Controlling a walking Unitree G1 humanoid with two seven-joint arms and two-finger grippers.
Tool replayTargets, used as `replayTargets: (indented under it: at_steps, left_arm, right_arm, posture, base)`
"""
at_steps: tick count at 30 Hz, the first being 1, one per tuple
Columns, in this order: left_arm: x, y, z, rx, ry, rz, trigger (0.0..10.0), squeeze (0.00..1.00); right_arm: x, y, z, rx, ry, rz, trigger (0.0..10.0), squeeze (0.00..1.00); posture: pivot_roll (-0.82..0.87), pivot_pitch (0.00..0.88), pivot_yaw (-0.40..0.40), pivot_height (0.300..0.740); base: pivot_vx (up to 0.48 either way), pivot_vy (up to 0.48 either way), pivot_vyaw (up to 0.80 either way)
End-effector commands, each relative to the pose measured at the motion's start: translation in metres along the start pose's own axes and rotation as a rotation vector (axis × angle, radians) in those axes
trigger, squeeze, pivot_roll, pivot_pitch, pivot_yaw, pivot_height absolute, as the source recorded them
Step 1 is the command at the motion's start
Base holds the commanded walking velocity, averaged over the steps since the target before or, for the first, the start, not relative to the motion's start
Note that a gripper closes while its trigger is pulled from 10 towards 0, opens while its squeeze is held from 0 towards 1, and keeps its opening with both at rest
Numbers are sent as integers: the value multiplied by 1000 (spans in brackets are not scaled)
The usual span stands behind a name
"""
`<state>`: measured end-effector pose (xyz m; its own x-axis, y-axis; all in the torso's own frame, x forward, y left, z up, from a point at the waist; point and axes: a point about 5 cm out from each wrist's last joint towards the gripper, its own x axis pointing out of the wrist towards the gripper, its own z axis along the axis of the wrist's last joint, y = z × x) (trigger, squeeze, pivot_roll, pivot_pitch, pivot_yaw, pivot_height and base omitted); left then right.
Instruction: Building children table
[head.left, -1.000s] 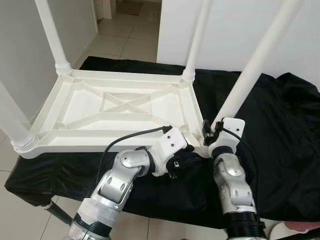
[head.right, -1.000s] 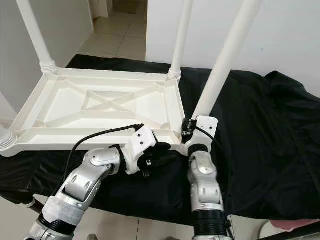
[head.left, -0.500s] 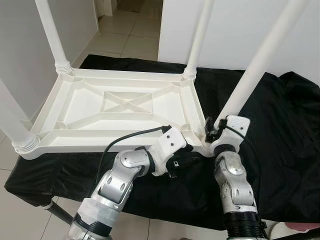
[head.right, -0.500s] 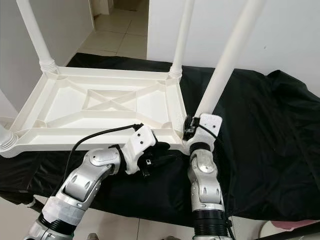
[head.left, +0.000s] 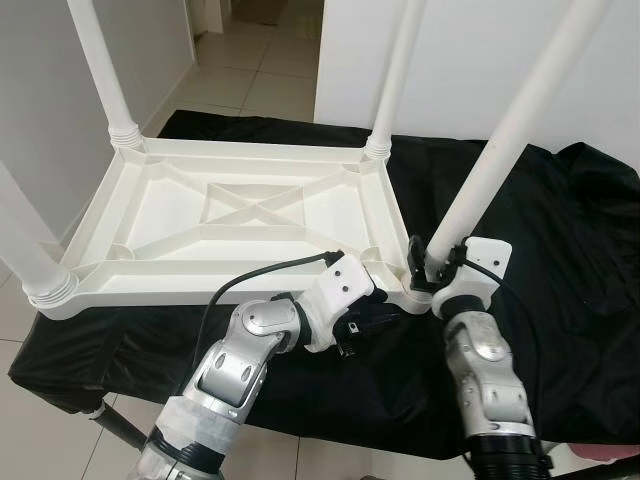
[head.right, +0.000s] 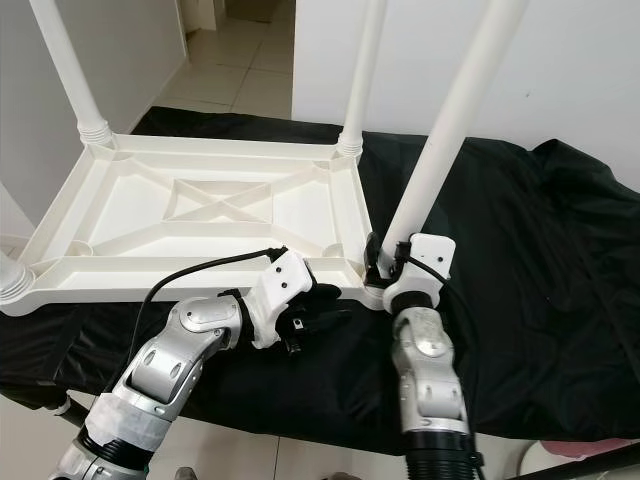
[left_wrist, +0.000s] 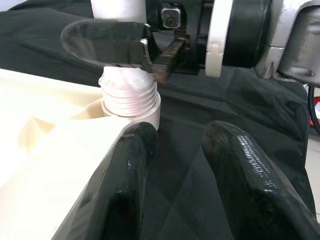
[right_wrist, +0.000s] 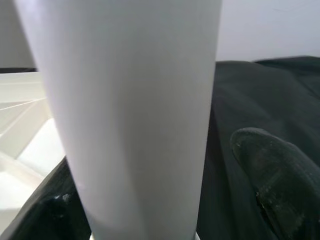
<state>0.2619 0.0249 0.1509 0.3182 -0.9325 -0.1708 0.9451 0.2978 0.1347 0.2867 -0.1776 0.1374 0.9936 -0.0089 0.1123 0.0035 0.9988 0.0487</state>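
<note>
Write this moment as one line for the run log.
right gripper: jaws around table leg base | left gripper: jaws open, beside table corner | table upside down

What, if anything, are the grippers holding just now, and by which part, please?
The right gripper is open around the table leg near its threaded base at the tabletop's corner. The left gripper is open, holding nothing.

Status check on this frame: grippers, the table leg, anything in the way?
Right gripper open around near-right leg at its threaded base. Left gripper open, beside tabletop corner, on black cloth. Nothing in the way.
</note>
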Motion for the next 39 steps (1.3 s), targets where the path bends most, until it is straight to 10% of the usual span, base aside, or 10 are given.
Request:
replayTargets:
  at_steps: [1, 2, 3, 22, 23, 24, 27, 28, 39]
  left_arm:
    - [-1, 8, -2, 9, 8, 108, 10000, 0]
    - [-1, 8, -2, 9, 8, 108, 10000, 0]
    - [-3, 12, -4, 16, 8, 127, 10000, 0]
    - [-2, 23, -15, 27, -46, 304, 10000, 0]
    - [-2, 24, -15, 30, -49, 324, 10000, 0]
    - [-2, 24, -15, 32, -48, 327, 10000, 0]
    - [-1, 24, -16, 33, -47, 326, 10000, 0]
    - [-1, 24, -16, 33, -47, 322, 10000, 0]
    - [4, 17, -18, 38, -55, 281, 10000, 0]
  right_arm:
    - [-2, -7, -4, 8, 3, 32, 10000, 663]
    - [-2, -7, -4, 8, 3, 32, 10000, 663]
    - [0, -9, -6, 7, 3, 66, 10000, 0]
    - [28, -4, -12, -99, 27, 446, 10000, 0]
    - [31, -4, -12, -107, 34, 476, 8392, 0]
    - [33, -5, -13, -109, 41, 499, 2824, 0]
    - [34, -6, -13, -109, 45, 510, 2824, 0]
    - [35, -7, -14, -116, 49, 512, 0, 0]
    - [25, -12, -19, -81, 46, 488, 0, 0]
  posture:
    - [-67, 0, -47, 740]
    - [-67, 0, -47, 740]
    - [-66, 0, -47, 740]
    - [-63, 0, -29, 740]
    - [-63, 0, -29, 740]
    - [-61, 0, -30, 740]
    - [-61, 0, -30, 740]
    - [-57, 0, -34, 740]
    - [-64, 0, -39, 740]
  base:
    - [0, 0, 0]
    - [0, 0, 0]
    - [0, 0, 0]
    - [0, 0, 0]
    - [0, 0, 0]
    - [0, 0, 0]
    - [0, 0, 0]
    - [0, 0, 0]
    - [0, 0, 0]
